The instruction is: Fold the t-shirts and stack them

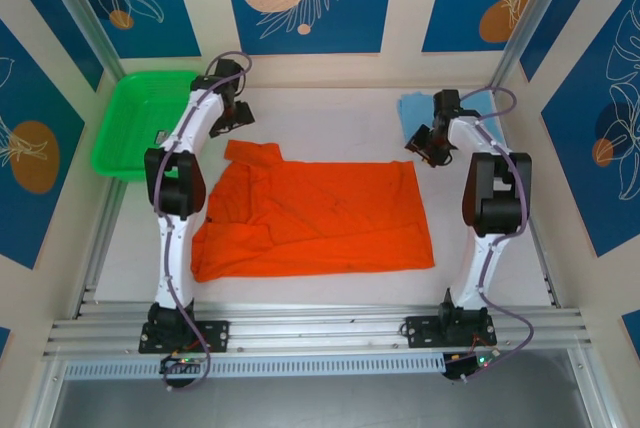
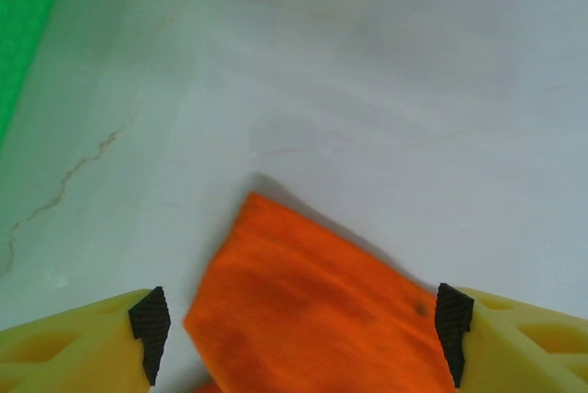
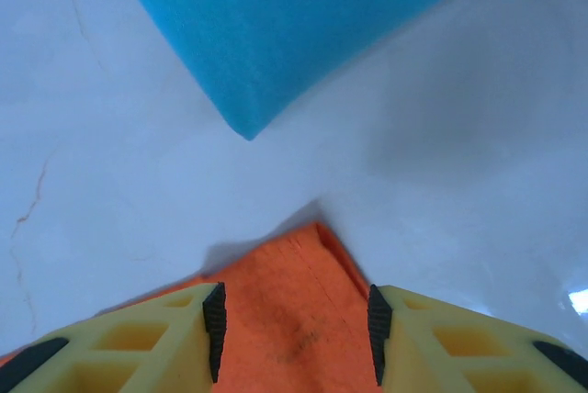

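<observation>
The orange t-shirt (image 1: 320,213) lies spread flat across the middle of the table. My left gripper (image 1: 232,116) hovers over its far left corner. In the left wrist view that orange corner (image 2: 312,310) lies between the wide-open fingers of the left gripper (image 2: 299,333). My right gripper (image 1: 425,143) is over the shirt's far right corner. That orange corner (image 3: 294,310) sits between the parted pads of the right gripper (image 3: 294,333), which is open. The sky-blue t-shirt (image 1: 412,108) lies folded at the back right, its corner (image 3: 294,26) just beyond the right gripper.
A bright green plastic basket (image 1: 125,138) stands at the back left, beside the left arm. White tabletop (image 2: 386,90) stretches beyond the orange corner. Walls close the table on three sides, and a metal rail (image 1: 320,328) runs along the near edge.
</observation>
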Robot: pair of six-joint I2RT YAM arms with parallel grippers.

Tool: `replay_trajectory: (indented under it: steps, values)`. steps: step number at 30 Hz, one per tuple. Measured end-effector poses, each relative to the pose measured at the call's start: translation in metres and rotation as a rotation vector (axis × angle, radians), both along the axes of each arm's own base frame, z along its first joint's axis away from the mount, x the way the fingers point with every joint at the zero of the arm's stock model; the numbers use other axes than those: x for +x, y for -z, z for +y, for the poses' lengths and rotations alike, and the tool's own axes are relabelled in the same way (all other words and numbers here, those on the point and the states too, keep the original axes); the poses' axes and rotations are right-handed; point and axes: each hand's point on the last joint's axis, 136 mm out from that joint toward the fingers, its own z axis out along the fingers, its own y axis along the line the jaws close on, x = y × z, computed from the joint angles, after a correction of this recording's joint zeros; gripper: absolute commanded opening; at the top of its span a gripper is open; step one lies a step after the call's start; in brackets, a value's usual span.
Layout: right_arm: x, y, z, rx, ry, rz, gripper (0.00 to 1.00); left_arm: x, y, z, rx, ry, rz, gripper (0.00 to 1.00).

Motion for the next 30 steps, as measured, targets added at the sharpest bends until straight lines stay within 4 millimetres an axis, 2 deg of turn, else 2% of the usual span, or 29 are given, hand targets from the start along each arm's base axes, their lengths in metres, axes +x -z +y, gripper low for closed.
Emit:
replay_trajectory:
  steps: [6, 10, 15, 19, 22, 30]
  values:
    - [0.004, 0.019, 0.008, -0.001, -0.048, 0.037, 0.47, -0.003, 0.028, 0.012, 0.044, 0.024, 0.075, 0.71]
    - [0.004, 0.027, 0.008, -0.004, -0.061, 0.057, 0.48, 0.007, 0.040, 0.010, 0.045, 0.054, 0.076, 0.67]
    - [0.010, 0.026, 0.008, -0.008, -0.074, 0.043, 0.47, 0.021, 0.052, 0.009, 0.040, 0.077, 0.063, 0.58]
    - [0.013, 0.026, 0.008, -0.011, -0.081, 0.036, 0.47, 0.022, 0.063, 0.012, 0.040, 0.093, 0.078, 0.54]
    - [0.014, 0.029, 0.008, -0.011, -0.081, 0.044, 0.47, 0.022, 0.069, 0.014, 0.039, 0.100, 0.088, 0.51]
    - [0.017, 0.038, 0.007, -0.014, -0.083, 0.060, 0.45, 0.025, 0.068, 0.009, 0.020, 0.127, 0.078, 0.37]
